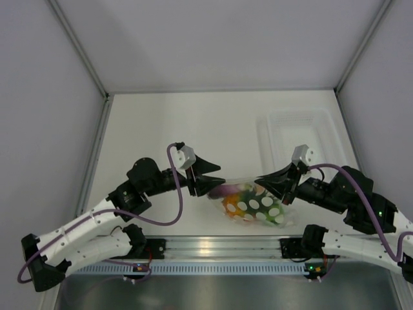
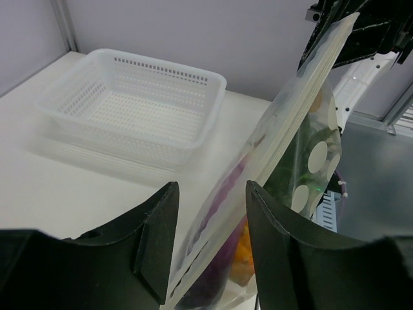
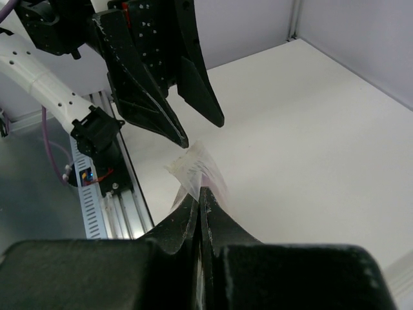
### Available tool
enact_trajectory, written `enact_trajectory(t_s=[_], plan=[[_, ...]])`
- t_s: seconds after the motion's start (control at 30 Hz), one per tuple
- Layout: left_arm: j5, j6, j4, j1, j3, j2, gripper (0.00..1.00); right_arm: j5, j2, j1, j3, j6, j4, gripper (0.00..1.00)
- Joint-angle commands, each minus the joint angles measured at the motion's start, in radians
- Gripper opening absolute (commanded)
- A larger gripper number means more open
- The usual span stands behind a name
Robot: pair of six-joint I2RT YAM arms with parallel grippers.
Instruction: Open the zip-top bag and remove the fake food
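The zip-top bag (image 1: 253,205), fake food (image 1: 240,201) inside, is held near the front edge of the desk (image 1: 161,129), long axis left-right; right end effector (image 1: 262,180) clamped on one end, left end effector (image 1: 223,175) apart around the other.

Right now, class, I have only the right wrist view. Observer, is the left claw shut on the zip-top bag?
Observer: No. The left claw is open, with the zip-top bag edge passing between its fingers.
Operator: Is any fake food out?
Observer: None seen; from above, the fake food shows inside the bag.
Operator: What lies beyond?
Observer: A perforated white basket, past the bag.
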State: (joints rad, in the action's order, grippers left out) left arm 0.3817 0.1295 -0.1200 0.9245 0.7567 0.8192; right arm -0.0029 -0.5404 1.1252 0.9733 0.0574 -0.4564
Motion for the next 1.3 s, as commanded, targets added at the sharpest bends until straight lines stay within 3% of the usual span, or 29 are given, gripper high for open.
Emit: enact_trajectory(t_s=[0.0, 1.27], plan=[[-0.015, 0.01, -0.092, 0.002, -0.008, -0.037, 0.51, 0.033, -0.004, -0.005, 0.013, 0.016, 0.101, 0.0], [0.029, 0.024, -0.138, 0.004, -0.043, 0.001, 0.45, -0.018, -0.013, -0.007, 0.022, 0.055, 0.13, 0.0]])
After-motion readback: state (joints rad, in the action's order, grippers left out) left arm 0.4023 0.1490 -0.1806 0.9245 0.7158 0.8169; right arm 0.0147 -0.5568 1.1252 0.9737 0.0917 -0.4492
